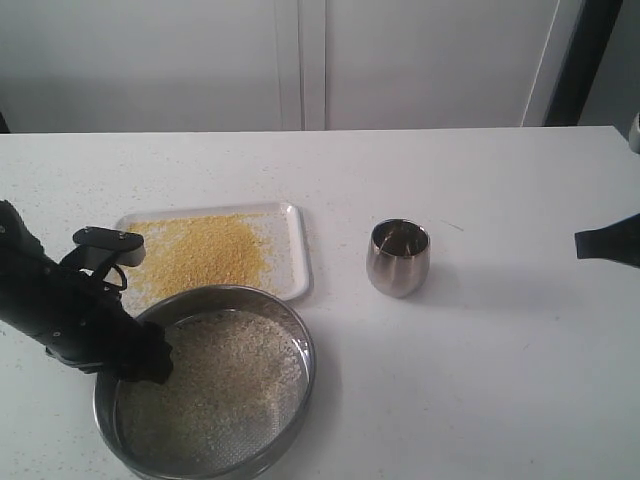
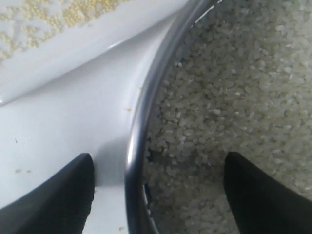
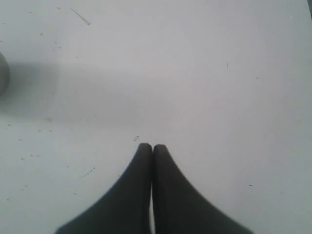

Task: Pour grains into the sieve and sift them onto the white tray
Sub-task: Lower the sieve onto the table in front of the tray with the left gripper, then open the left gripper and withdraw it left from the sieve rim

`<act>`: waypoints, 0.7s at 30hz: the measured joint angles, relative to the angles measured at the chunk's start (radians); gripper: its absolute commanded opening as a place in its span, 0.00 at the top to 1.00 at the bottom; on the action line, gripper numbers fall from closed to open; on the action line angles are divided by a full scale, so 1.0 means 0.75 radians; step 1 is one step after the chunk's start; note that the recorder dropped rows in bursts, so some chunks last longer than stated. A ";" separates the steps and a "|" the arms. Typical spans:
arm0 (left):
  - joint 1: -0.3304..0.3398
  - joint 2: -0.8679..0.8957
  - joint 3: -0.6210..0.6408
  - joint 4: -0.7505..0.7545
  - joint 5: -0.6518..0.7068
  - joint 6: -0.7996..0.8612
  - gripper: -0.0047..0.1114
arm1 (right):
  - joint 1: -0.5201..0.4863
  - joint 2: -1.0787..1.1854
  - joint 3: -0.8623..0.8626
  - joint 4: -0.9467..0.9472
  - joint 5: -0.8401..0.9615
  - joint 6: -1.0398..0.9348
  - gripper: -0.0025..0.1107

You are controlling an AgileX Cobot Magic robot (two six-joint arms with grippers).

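Findings, clock bearings taken on the exterior view, 12 = far edge of table (image 1: pixel 480 380).

1. White tray (image 1: pixel 295 250): lies flat at left-centre, long axis approx. 9–3 o'clock, right end skewed slightly toward 2. Rim faces up.
2. Sieve (image 1: pixel 300 345): round, so no long axis. Sits flat on the table, open face up, at 6 o'clock of the tray. Its far rim is just beside the tray's near edge; contact not confirmable.
3. Grains are in two lots. Yellow granules (image 1: pixel 205 250) are spread over the tray, dense at left and centre, thin toward the 3 o'clock end. Whitish rice-like grains (image 1: pixel 230 375) cover the mesh inside the sieve; the wrist view shows them packed up to the wall.
4. Steel cup (image 1: pixel 398 262): upright, mouth up, at 3 o'clock of the tray, well apart from tray and sieve.
5. Left end effector (image 1: pixel 152 362): at the sieve's 9 o'clock rim, arm coming in from 9 o'clock. Fingers (image 2: pixel 58 200) stand wide apart, straddling the rim: one over bare table outside, the other over the rice inside. Nothing gripped.
6. Right end effector (image 3: pixel 152 147): fingertips pressed together, nothing between them. It sits over bare table at the 3 o'clock edge, well apart from the cup.
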 measured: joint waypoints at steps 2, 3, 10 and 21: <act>0.000 0.000 0.000 0.000 0.002 -0.003 0.30 | 0.000 0.000 0.000 0.000 0.000 0.000 0.98; 0.000 0.000 0.000 0.000 0.002 -0.006 0.30 | 0.000 0.000 0.000 0.000 0.000 0.000 0.98; 0.000 -0.049 -0.002 0.000 0.019 -0.012 0.30 | 0.000 0.000 0.000 0.000 0.000 0.000 0.98; 0.000 -0.206 -0.002 0.000 0.024 -0.015 0.31 | 0.000 0.000 0.000 0.000 0.000 0.000 0.98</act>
